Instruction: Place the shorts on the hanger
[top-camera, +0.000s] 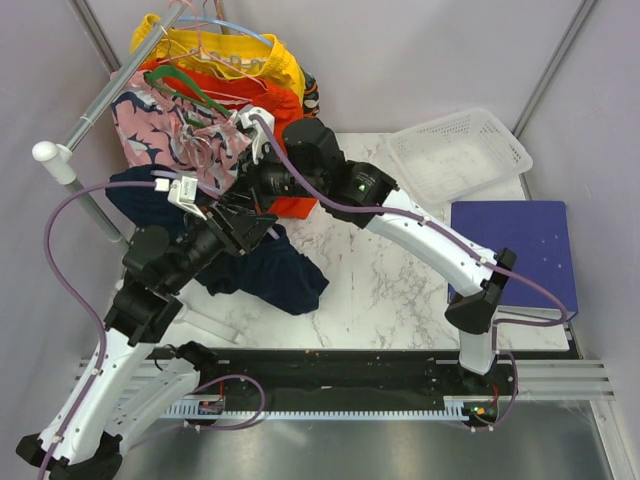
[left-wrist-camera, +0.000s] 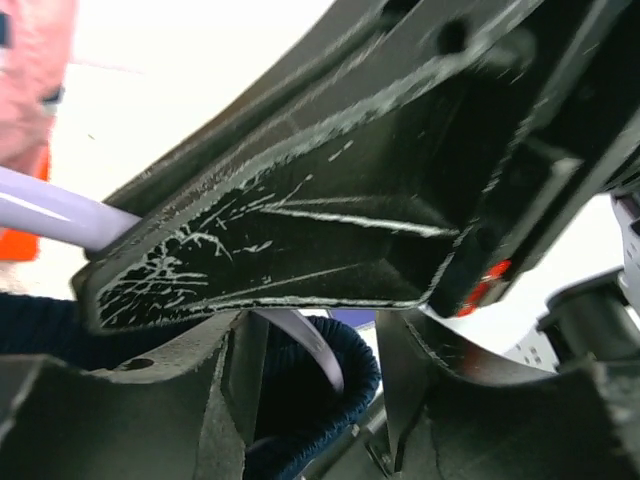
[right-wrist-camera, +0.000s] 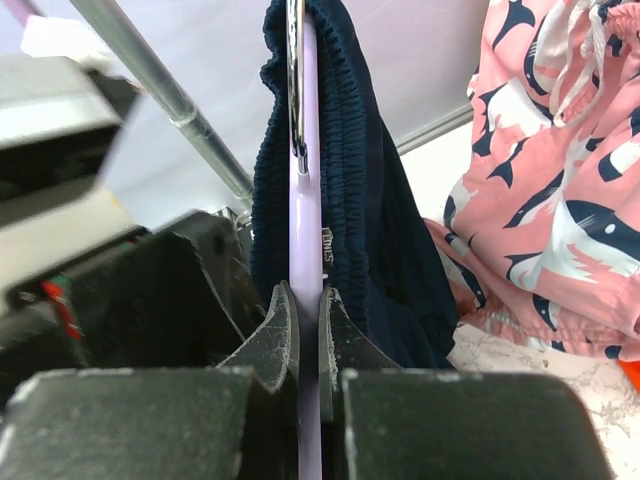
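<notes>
Shorts (top-camera: 275, 272): four. Hangers (right-wrist-camera: 303, 200): at least three. Basket (top-camera: 458, 150): one. Arms (top-camera: 430, 235): two.

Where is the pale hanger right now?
Centre of the right wrist view, upright: the hanger is pinched by the right gripper's fingers, with the navy shorts draped around it.

The left arm (top-camera: 78, 400) and right arm (top-camera: 430, 235) share white links, black joints, lilac cables (top-camera: 60, 215) and scuffed black gripper fingers (right-wrist-camera: 272, 340).

The marbled table (top-camera: 380, 290) carries a white mesh basket (top-camera: 460, 155), a blue box (top-camera: 515, 250) and part of the navy shorts (top-camera: 285, 275).
</notes>
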